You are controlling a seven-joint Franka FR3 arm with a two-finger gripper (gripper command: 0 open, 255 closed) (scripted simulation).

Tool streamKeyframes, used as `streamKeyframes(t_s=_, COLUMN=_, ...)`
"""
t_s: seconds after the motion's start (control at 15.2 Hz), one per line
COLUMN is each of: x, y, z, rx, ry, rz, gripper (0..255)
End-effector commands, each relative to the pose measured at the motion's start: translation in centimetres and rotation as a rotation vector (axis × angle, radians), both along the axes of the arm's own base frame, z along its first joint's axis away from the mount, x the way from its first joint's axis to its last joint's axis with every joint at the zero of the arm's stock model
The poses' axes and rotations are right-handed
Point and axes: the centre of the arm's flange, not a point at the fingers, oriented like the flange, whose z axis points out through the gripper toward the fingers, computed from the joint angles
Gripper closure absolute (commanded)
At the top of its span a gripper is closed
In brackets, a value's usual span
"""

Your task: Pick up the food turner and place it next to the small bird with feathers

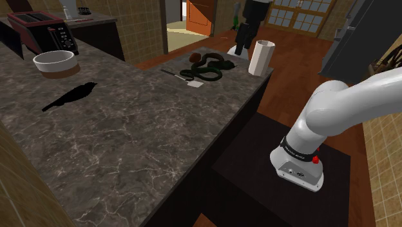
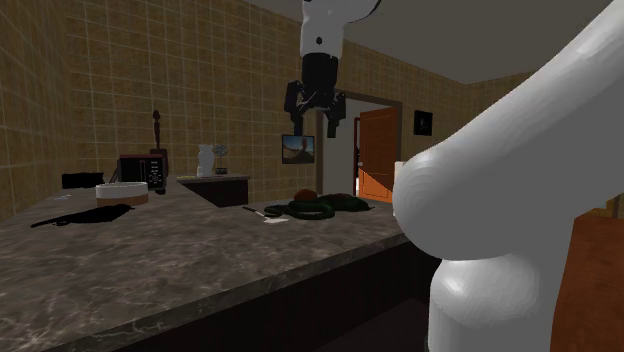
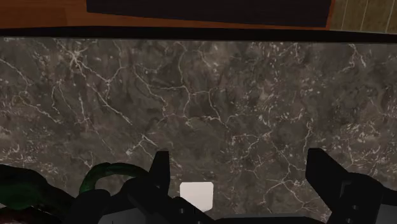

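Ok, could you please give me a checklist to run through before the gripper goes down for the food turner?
1. Gripper open: ok, fingers stand apart.
2. Gripper over the food turner: ok, its white blade lies between the fingers in the wrist view.
3. Handle's line against the fingers: cannot tell.
4. Low enough to grasp: not ok, gripper hangs well above the countertop.
5. Room beside the turner: not ok, a dark green coiled object lies right by it.
6. Bare counter beside the black bird: ok.
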Motion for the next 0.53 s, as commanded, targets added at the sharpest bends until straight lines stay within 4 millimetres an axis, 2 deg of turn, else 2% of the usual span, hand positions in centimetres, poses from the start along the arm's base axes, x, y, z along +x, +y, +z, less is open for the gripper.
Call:
streamKeyframes(t_s=0.0, x=0.0, y=0.0, z=0.0, rx=0.000, ry=0.000, rz=0.000, gripper=0)
streamKeyframes(t_s=0.46, x=7.7, y=0.4, z=-4.6, rx=-0.013, ry=-0.019, rz=-0.003, gripper=0)
